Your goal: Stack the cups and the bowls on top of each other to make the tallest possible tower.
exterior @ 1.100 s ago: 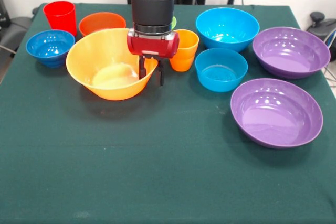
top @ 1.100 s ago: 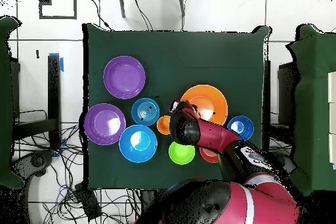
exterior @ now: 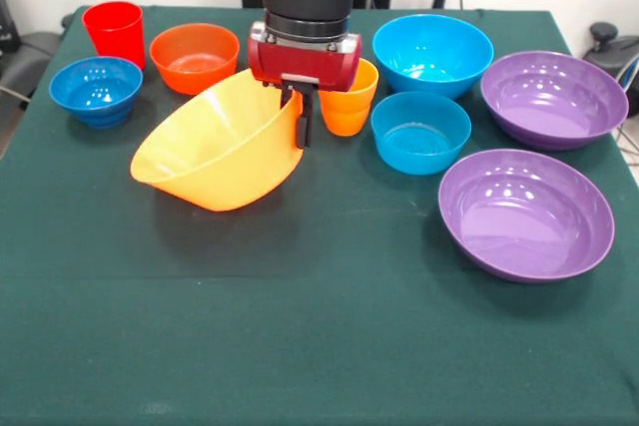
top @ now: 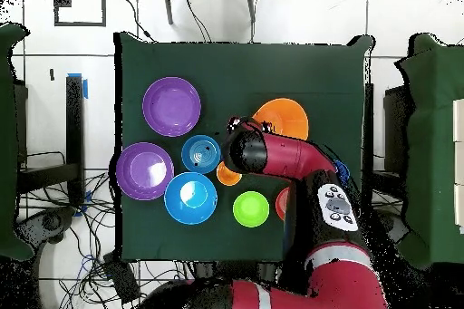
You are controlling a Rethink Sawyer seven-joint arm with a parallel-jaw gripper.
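Observation:
My gripper [exterior: 297, 119] is shut on the right rim of the large yellow-orange bowl [exterior: 220, 147], which hangs tilted with its mouth facing up and left, low over the green table [exterior: 300, 326]. Two stacked orange cups stand just behind the gripper. The red cup [exterior: 115, 32], the orange-red bowl [exterior: 195, 57] and the dark-blue bowl [exterior: 96, 90] sit at the back left. The big blue bowl [exterior: 432, 52], the light-blue bowl [exterior: 420, 132] and two purple bowls [exterior: 554, 99] [exterior: 525, 213] sit at the right. The green bowl [top: 251, 208] shows only in the overhead view.
All the bowls and cups stand apart, except the two stacked orange cups. The table's front half [exterior: 300, 346] is bare green cloth but for a purple bowl at the right. In the overhead view my arm [top: 290, 160] covers part of the back row of dishes.

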